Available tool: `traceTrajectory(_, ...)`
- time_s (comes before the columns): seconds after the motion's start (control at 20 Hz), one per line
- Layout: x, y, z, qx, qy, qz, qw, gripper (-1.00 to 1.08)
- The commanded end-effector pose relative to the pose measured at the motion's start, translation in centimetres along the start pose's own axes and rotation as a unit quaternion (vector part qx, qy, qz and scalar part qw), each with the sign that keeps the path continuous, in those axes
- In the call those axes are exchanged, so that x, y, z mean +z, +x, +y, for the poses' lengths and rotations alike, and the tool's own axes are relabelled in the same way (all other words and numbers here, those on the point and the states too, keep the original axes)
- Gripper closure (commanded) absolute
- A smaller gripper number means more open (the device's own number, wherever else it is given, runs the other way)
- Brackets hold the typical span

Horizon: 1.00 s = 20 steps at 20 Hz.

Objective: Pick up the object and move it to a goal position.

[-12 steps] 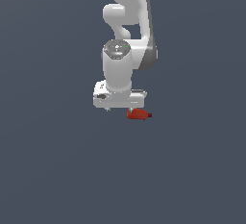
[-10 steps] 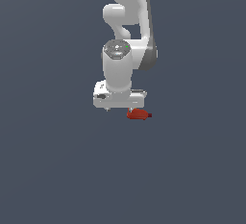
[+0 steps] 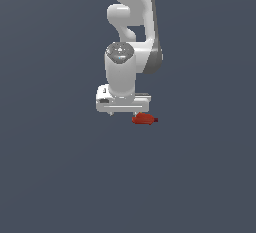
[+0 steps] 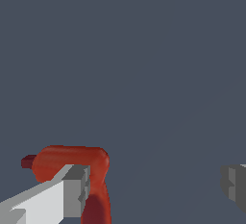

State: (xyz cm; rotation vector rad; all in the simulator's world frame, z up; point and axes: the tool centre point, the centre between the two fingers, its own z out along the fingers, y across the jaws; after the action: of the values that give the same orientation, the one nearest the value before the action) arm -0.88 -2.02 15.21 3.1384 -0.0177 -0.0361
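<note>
Hanging straight down against a flat slate-grey ground, the white arm [image 3: 131, 52] ends in the gripper [image 3: 123, 111], and the red object [image 3: 143, 119] sits right under that gripper's underside, toward the exterior view's right end of the hand. From that camera the object looks to be touching the hand's lower edge, with its short darker nub pointing away to the exterior view's right.

The wrist view is closer. There the object [image 4: 77, 170] shows as a bent red shape (an elbow-like curve, one limb running sideways to the dark nub, the other dropping out of frame). One grey fingertip [image 4: 77, 189] lies across the front of the object and hides part of it, pressed against or just beside its bend. The other fingertip [image 4: 234, 182] stands well apart from the object, with bare grey ground between them. So the claw is spread wide, with only one finger at the object and nothing clamped.

Around the object there is only the plain grey surface [image 3: 60, 177]; no other item shows near it, and the sole thing covering it is the gripper itself.
</note>
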Motion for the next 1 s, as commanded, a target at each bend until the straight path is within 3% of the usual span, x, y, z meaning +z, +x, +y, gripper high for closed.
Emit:
traceTrajectory(0.0, 0.1, 0.0, -0.1, -0.003, 0.000, -0.001, 1.0000, -1.00)
traceTrajectory(0.6, 1.3, -0.3, -1.2, -0.075, 0.010, -0.018, 0.9970, -1.00)
traceTrajectory(0.95, 2.7, -0.6, -2.6, -0.161, 0.025, -0.038, 0.9860, -1.00)
